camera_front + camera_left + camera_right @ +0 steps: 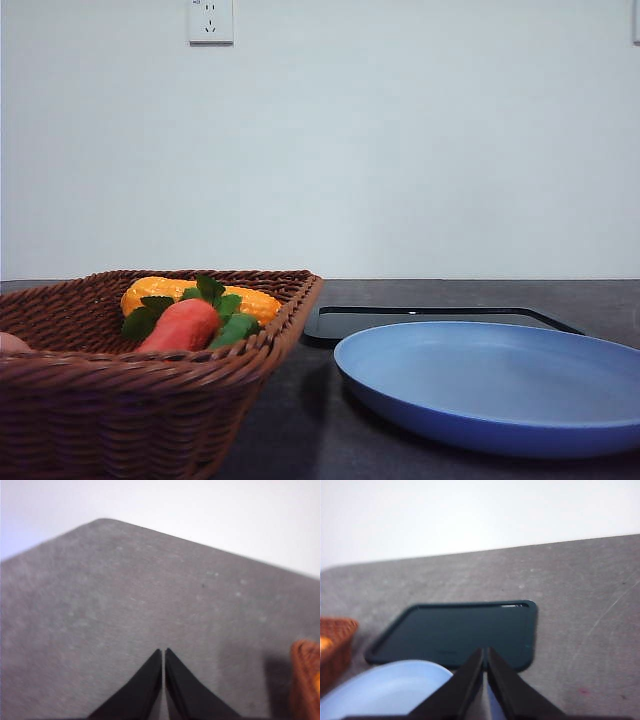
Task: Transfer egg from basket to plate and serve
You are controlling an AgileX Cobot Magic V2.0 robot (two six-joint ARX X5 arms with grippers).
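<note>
Grey table (300, 420), basket (150, 400) holding carrot (185, 325), corn (190, 293), egg (10, 343), blue plate (500, 385) bare

A carrot (183, 325) with green leaves lies against the corn (196, 294). A black tray (456, 632) sits on the grey table (300, 420). A socket (211, 20) is on the white wall (400, 150).

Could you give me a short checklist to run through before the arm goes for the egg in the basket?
1. Egg located: cannot tell; just a pale sliver at the basket's left edge.
2. Carrot and corn away from the egg: ok.
3. Plate free to receive: ok.
4. Left gripper open for the pick: not ok, fingers together.
5. Right gripper holding nothing: ok, shut by the plate.
</note>
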